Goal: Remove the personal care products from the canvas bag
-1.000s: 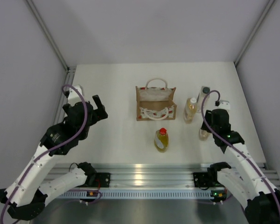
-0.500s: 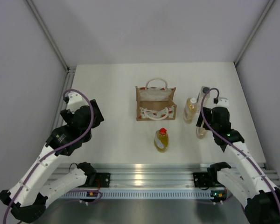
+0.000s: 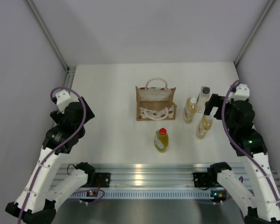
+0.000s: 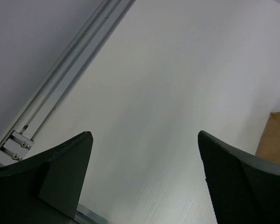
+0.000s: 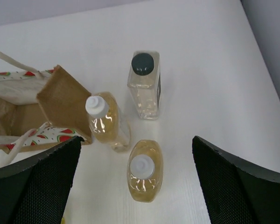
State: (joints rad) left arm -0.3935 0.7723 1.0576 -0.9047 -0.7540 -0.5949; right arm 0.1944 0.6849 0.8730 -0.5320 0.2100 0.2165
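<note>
The right gripper [image 5: 136, 142] hangs wide open and empty above one amber bottle [image 5: 143, 170]. A second amber bottle [image 5: 107, 123] and the pale bottle [image 5: 143, 86] stand just beyond, beside the canvas bag [image 5: 60, 100]. The left gripper [image 4: 144, 135], also open and empty, is over bare table [image 4: 168, 70] by the left rail [image 4: 70, 79]; only the top view shows the yellow bottle [image 3: 161, 139], standing in front of the bag

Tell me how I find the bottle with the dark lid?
Find the brown canvas bag on the table. Just right of it stand three bottles. The pale bottle is rearmost, squarish with a dark grey cap; the amber bottles have white caps.
</note>
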